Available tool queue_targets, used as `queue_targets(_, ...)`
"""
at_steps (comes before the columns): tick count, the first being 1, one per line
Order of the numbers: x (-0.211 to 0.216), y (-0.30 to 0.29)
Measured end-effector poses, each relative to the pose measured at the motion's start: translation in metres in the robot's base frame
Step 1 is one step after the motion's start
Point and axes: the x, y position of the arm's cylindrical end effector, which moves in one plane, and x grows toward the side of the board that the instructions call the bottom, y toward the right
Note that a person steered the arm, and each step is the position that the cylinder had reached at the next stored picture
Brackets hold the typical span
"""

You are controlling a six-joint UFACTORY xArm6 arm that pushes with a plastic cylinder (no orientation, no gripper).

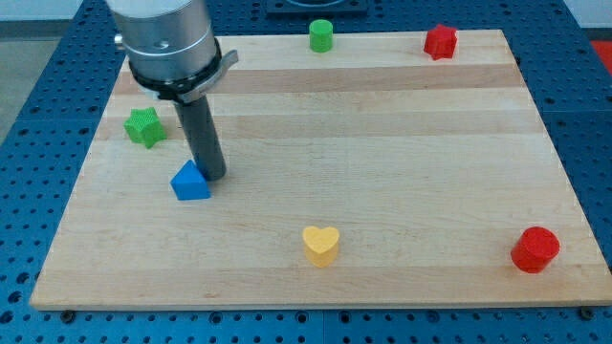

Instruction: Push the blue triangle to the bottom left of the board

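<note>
The blue triangle point(190, 182) lies on the wooden board point(382, 143) at the view's left, a little below the middle. My tip point(213, 176) stands right against the triangle's upper right side, touching or almost touching it. The dark rod rises from there to the silver arm body at the view's top left.
A green star block point(143, 126) sits left of the rod near the board's left edge. A green cylinder point(320, 35) and a red block point(440, 41) sit at the top edge. A yellow heart point(320, 245) lies bottom centre, a red cylinder-like block point(535, 249) bottom right.
</note>
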Motion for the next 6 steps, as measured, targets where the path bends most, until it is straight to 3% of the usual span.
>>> queue_targets(2,0.003,-0.065)
queue_targets(6,0.039,-0.036)
